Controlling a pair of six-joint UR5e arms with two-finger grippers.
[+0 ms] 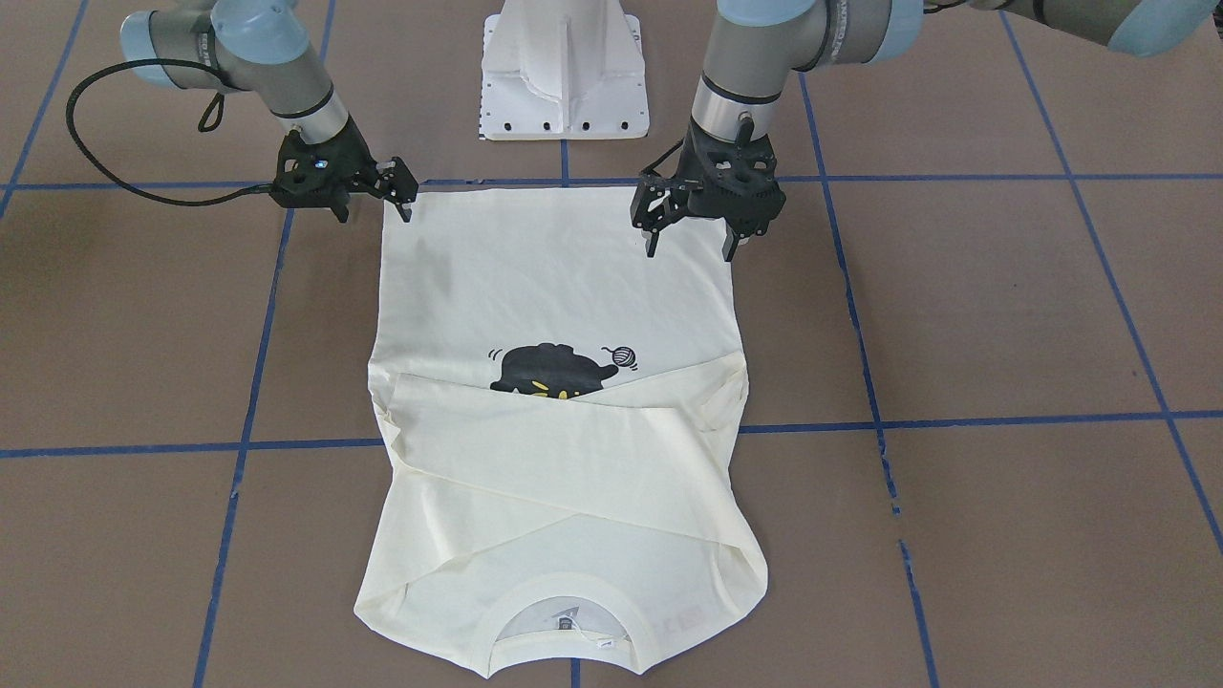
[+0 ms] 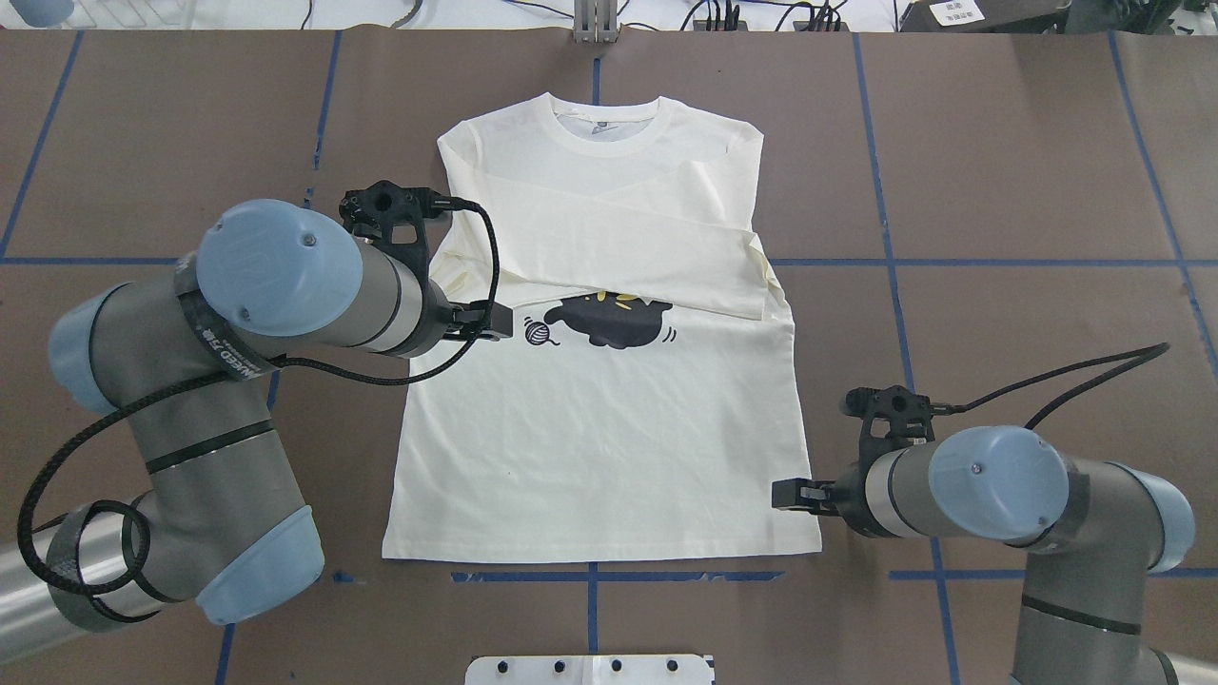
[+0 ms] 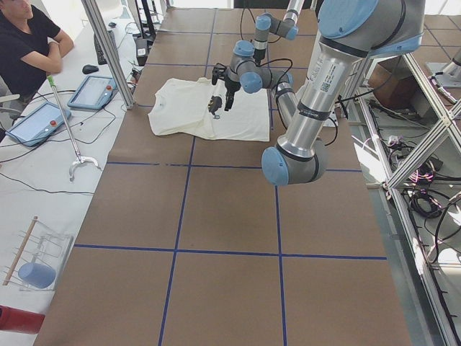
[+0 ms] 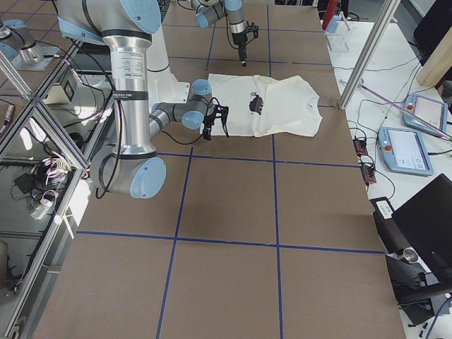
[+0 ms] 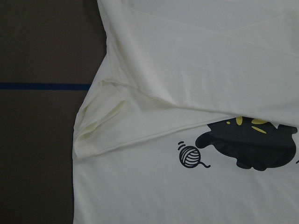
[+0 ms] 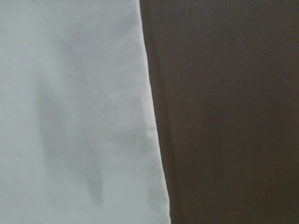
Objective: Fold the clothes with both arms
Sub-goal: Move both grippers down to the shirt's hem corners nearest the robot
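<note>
Nearest the robot stands the white pedestal base (image 1: 564, 76) at the counter's (image 2: 999, 190) edge. Just beyond it lies the straight hem of the cream-white long-sleeved T-shirt (image 2: 609, 428), spread flat and print side up on the brown counter, at the middle of a grid of blue tape lines (image 2: 952, 262).

The right end effector (image 1: 375, 212) hangs low at the hem's right corner. Its fingers are spread wide, one on either side of the shirt's side edge, and hold nothing. The left end effector (image 1: 692, 239) hovers higher, over the shirt's left part. Its fingers are also wide apart and empty, and its wrist camera looks down on the folded sleeve at the shirt's left edge.

Farther out, at mid-chest, sits the black cat print (image 2: 614, 319), with the yarn ball (image 2: 540, 332) to its left. Both sleeves (image 2: 618, 228) are folded across the chest, and the lower one covers the cat's far part. The collar (image 2: 609, 128) lies farthest from the robot.

Past the counter's far side a person (image 3: 29, 36) sits at a white desk with two tablets (image 3: 94, 92).
</note>
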